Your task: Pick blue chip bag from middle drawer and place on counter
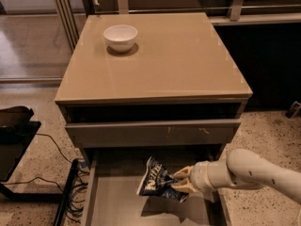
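Note:
The blue chip bag (156, 180) is dark navy with white lettering. It hangs tilted above the floor of the open middle drawer (115, 204). My gripper (181, 181) comes in from the right on a white arm and is shut on the bag's right edge. The bag casts a shadow on the drawer floor below it. The beige counter (174, 60) spreads above the drawers, well above the gripper.
A white bowl (120, 37) stands on the counter's back left. The drawer above, with a white-scuffed grey front (150, 132), overhangs the back of the open drawer. Black cables (70, 192) and a dark stand (14, 126) lie on the floor at left.

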`<action>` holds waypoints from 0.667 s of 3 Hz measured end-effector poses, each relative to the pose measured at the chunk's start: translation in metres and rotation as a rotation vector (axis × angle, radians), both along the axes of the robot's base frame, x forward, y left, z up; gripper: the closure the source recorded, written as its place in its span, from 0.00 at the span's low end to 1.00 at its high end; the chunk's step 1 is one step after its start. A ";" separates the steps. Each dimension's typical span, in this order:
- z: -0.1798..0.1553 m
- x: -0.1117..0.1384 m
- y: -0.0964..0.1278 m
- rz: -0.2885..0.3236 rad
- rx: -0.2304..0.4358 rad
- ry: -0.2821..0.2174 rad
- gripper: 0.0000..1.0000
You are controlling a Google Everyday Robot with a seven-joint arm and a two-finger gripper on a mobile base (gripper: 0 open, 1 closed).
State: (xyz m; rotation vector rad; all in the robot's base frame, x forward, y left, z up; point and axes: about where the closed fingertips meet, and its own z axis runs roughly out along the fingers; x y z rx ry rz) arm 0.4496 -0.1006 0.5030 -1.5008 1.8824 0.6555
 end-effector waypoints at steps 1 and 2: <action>0.066 -0.002 -0.010 0.006 -0.033 -0.054 1.00; 0.141 0.005 -0.026 -0.015 -0.086 -0.117 1.00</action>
